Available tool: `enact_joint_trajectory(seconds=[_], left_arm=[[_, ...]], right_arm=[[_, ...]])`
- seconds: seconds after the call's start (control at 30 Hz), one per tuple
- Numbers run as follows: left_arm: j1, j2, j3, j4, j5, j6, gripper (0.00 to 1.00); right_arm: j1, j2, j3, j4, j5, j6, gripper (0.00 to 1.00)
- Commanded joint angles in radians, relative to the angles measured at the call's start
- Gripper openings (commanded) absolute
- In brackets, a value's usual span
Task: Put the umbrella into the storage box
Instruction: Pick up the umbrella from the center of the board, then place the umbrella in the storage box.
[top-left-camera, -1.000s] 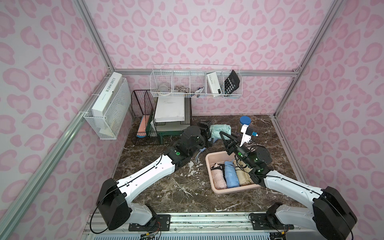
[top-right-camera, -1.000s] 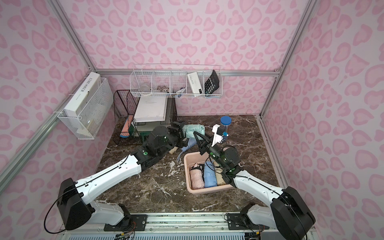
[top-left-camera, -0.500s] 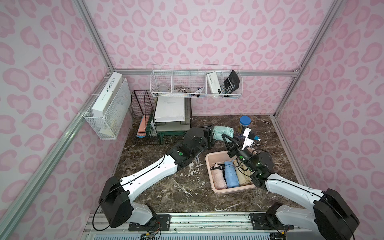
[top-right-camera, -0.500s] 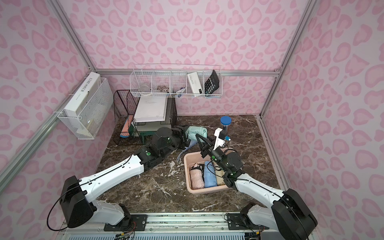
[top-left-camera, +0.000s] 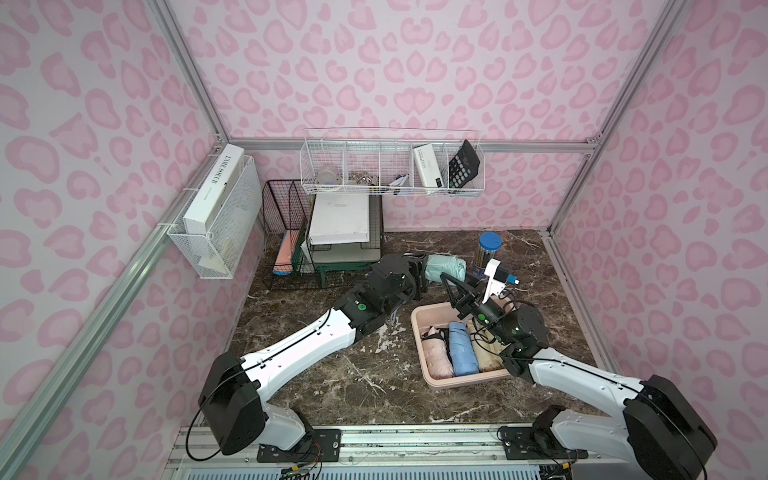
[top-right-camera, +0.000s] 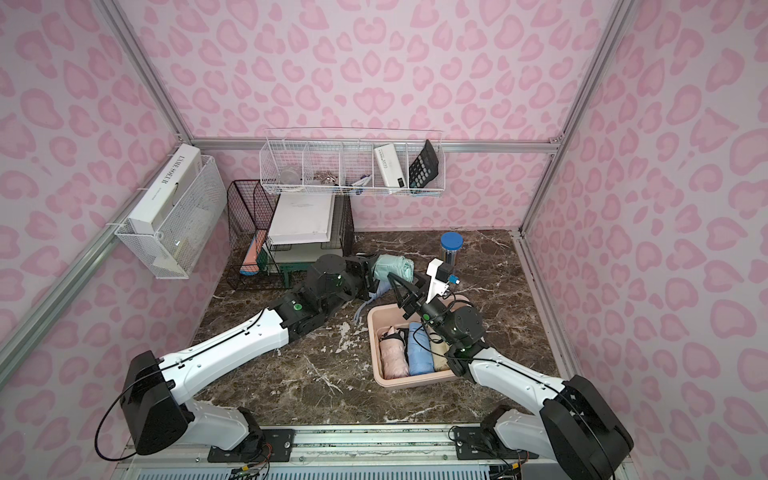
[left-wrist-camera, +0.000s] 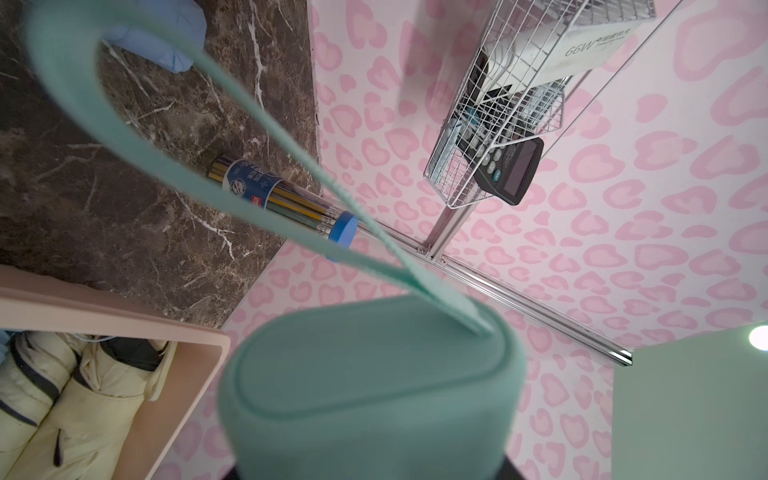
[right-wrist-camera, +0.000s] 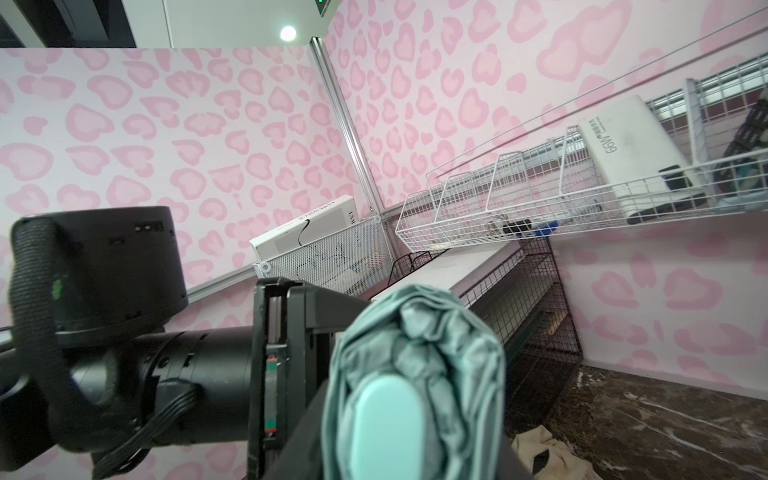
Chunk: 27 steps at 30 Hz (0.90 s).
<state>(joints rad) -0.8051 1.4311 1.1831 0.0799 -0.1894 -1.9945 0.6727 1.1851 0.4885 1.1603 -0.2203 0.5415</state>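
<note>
The storage box (top-left-camera: 465, 381) sits on the marble table (top-left-camera: 332, 374) with four folded umbrellas (top-left-camera: 461, 351) lying side by side in it. The mint-green umbrella (top-left-camera: 444, 268) is outside the box, held in the air near its far rim. It looks light and compact, with a stiff core under soft, slippery folds of fabric (right-wrist-camera: 436, 332). A grip across the fabric may therefore squash it and slide, and the hard handle (left-wrist-camera: 370, 374) looks the surer hold. The left gripper (top-left-camera: 424, 274) is clamped across the umbrella near that handle end. The right gripper (top-left-camera: 452, 287) has its jaws apart at the tip end, gripping nothing. The loose wrist strap (left-wrist-camera: 415, 286) dangles and could snag the rim.
</note>
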Motion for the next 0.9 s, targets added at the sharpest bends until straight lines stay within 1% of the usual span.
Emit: enact_joint_trajectory(seconds=[0.0,0.07,0.1,0.2,0.3,0.43,0.47,0.6,0.67,0.87], left_arm=[[0.000,-0.024,0.015,-0.064,-0.027,0.056,0.38],[0.000,-0.039,0.011,-0.122,-0.027,0.079,0.37],[0.001,-0.045,0.007,-0.139,-0.028,0.087,0.36],[0.000,-0.063,-0.001,-0.193,-0.026,0.125,0.34],[0.001,-0.072,0.031,-0.303,0.002,0.204,0.33],[-0.003,-0.046,0.149,-0.527,0.076,0.365,0.29],[-0.011,-0.034,0.182,-0.570,0.087,0.413,0.28],[-0.054,0.019,0.310,-0.742,0.094,0.561,0.28],[-0.084,0.056,0.355,-0.799,0.100,0.611,0.28],[-0.173,0.169,0.423,-0.829,0.137,0.704,0.29]], right_arm=[[0.000,-0.035,-0.004,-0.023,-0.053,-0.054,0.60],[-0.003,-0.071,-0.008,-0.083,-0.056,-0.083,0.69],[-0.007,-0.091,-0.006,-0.121,-0.060,-0.096,0.72],[-0.020,-0.170,0.002,-0.283,-0.057,-0.137,0.77],[-0.038,-0.269,0.007,-0.458,-0.019,-0.163,0.80],[-0.059,-0.394,0.035,-0.719,0.092,-0.196,0.83],[-0.069,-0.425,0.038,-0.767,0.110,-0.202,0.83],[-0.092,-0.527,0.036,-0.894,0.184,-0.183,0.81],[-0.095,-0.574,0.033,-0.940,0.218,-0.164,0.81],[-0.096,-0.692,0.045,-1.075,0.305,-0.138,0.80]])
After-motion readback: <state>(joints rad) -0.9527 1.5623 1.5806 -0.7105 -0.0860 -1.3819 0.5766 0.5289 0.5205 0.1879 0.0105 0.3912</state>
